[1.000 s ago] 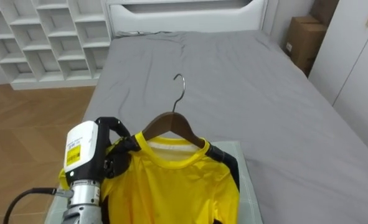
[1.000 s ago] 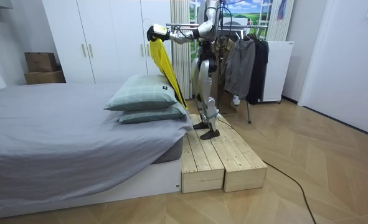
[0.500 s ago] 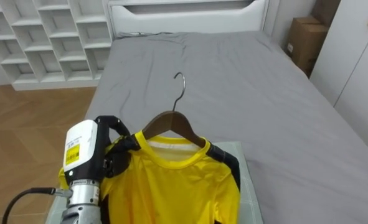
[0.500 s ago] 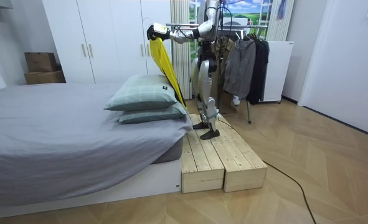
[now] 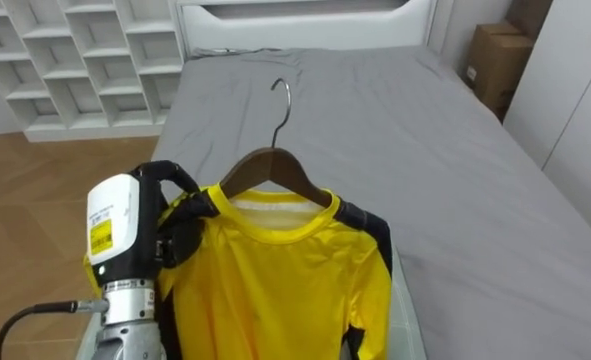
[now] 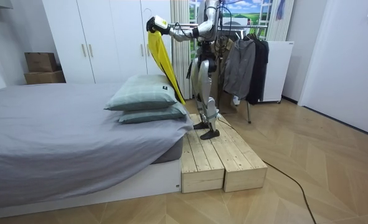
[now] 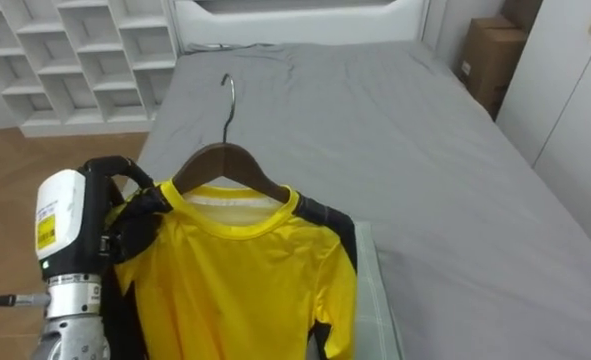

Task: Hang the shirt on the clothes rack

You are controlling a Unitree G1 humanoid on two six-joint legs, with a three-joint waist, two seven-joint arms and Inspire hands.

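Note:
A yellow shirt (image 5: 275,280) with dark shoulders hangs on a wooden hanger (image 5: 272,165), whose metal hook (image 5: 280,95) points up. My left hand (image 5: 175,225) comes in from the lower left and is shut on the hanger's left shoulder, through the shirt's cloth. The right eye view shows the same hand (image 7: 125,225) and shirt (image 7: 235,270). In the room view I stand on a wooden platform (image 6: 221,155) at the bedside. My left hand (image 6: 152,23) is held out high over the pillows, and the shirt (image 6: 162,62) hangs down from it.
A grey bed (image 5: 425,150) lies ahead, with greenish pillows (image 6: 143,93) under the shirt. White shelves (image 5: 75,50) stand at the far left. A cardboard box (image 5: 495,60) and white wardrobe doors (image 5: 575,100) are at the right. A rack of dark clothes (image 6: 246,62) stands behind me.
My left hand has lifted the hanger and the shirt higher. In the room view the arm now points further up. I stand in the same place.

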